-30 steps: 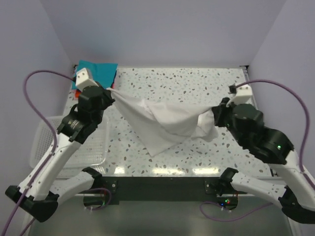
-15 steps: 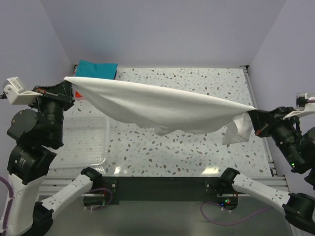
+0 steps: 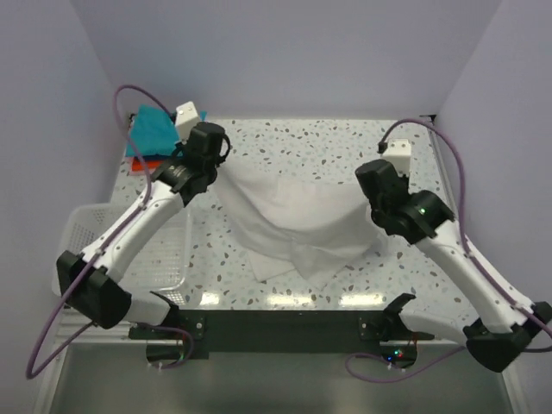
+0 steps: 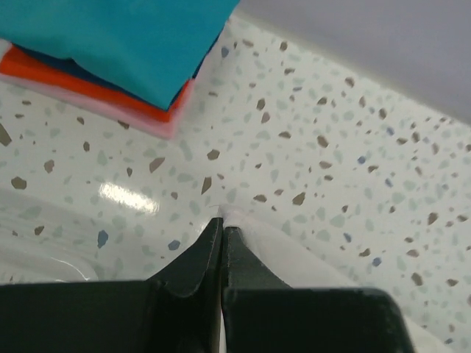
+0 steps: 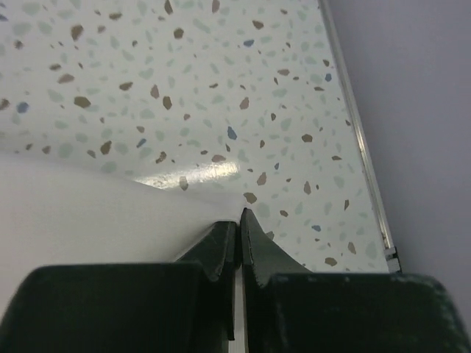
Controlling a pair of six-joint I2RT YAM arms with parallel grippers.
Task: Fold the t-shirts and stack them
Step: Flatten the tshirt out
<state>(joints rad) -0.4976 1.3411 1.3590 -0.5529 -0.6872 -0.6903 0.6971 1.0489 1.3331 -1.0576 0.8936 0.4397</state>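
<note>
- Now, from above: the white shirt (image 3: 293, 216), stretched taut in the air between wide-spread arms half a second ago, sags between the two claws, and its lower middle lies rumpled on the worktop (image 3: 345, 138).
- Both the left claw (image 3: 214, 166) and the right claw (image 3: 373, 197) have swung forward and down, each pinching a top corner of the shirt.
- Beyond the left claw and to its left, the teal shirt (image 3: 153, 129) lies on the red-orange shirt (image 3: 138, 161). The basket (image 3: 73, 226) sits nearer the arm bases.
- Left wrist view: the left claw (image 4: 222, 224) is fully closed on a thin white shirt (image 4: 294, 254) edge that trails off to its right. The teal shirt (image 4: 110, 37) and red-orange shirt (image 4: 88, 84) lie ahead, well apart from it.
- Right wrist view: the right claw (image 5: 239, 217) is clamped on the white shirt (image 5: 88, 213), whose cloth spreads to its left, with bare worktop (image 5: 184, 73) ahead.
- The shake-out looks finished and the shirt is being laid down for folding. It probably needs drawing flat.
</note>
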